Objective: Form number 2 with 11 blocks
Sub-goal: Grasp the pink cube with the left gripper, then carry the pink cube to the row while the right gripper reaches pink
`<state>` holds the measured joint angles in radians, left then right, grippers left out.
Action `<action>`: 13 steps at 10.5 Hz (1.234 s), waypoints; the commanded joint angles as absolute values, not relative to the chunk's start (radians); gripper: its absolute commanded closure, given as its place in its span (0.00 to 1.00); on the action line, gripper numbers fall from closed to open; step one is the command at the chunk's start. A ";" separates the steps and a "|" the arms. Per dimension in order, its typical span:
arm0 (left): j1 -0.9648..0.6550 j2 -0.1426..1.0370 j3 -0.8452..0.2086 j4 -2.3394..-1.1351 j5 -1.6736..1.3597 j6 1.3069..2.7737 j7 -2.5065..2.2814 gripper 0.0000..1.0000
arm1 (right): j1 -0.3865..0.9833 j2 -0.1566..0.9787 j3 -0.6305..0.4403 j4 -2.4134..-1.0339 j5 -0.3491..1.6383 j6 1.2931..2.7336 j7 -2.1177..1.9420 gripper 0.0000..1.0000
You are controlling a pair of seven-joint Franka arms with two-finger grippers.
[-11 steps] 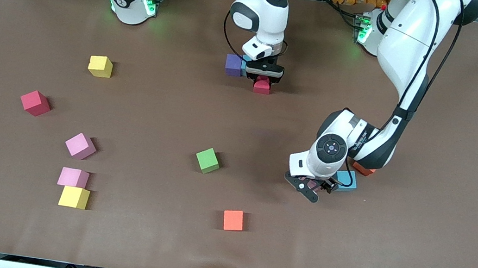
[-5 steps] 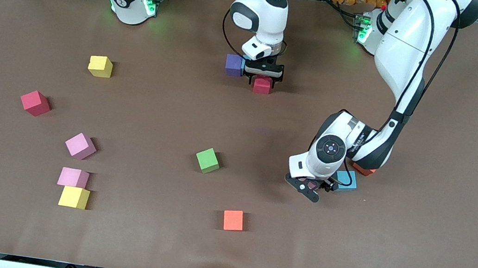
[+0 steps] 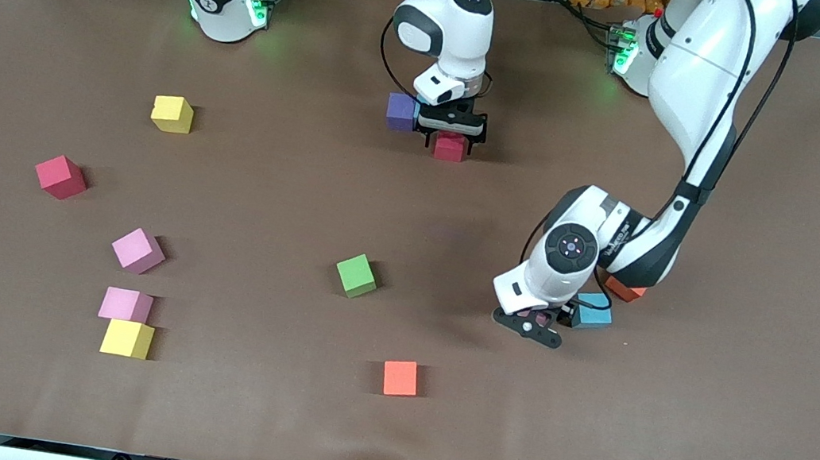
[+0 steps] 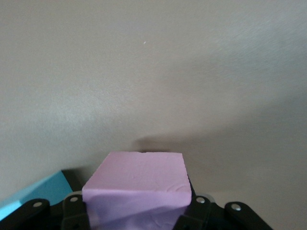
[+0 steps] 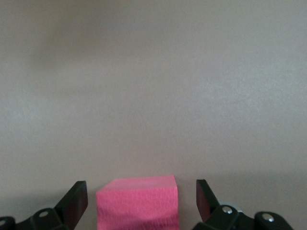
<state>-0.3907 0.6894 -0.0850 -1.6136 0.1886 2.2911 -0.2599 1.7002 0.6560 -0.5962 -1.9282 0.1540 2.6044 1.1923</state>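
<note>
My left gripper (image 3: 537,322) (image 4: 137,203) is low over the table, shut on a pink block (image 4: 136,175) whose sides press against both fingers. A light blue block (image 3: 594,310) (image 4: 29,194) lies right beside it. My right gripper (image 3: 451,138) (image 5: 140,191) stands open around a red block (image 3: 450,147) (image 5: 137,203) with a gap on each side. That red block sits beside a purple block (image 3: 400,111) and a mostly hidden light blue block (image 3: 418,107), near the robots' bases. Loose blocks: green (image 3: 356,275), orange (image 3: 399,378), red (image 3: 60,176), pink (image 3: 138,250) and pink (image 3: 125,304).
An orange-red block (image 3: 624,290) lies partly under the left arm's forearm. Two yellow cubes are toward the right arm's end, one (image 3: 172,113) farther from the camera and one (image 3: 127,339) touching the nearer pink block. The brown table (image 3: 710,433) is bare toward the left arm's end.
The right gripper has opened and let go of the red block. The left gripper has closed on the pink block, and its hand has turned slightly.
</note>
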 commanded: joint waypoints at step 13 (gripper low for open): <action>-0.387 0.581 -0.307 -1.772 0.195 2.238 -0.863 0.59 | 1.170 0.515 -0.597 -1.803 0.149 2.485 0.455 0.00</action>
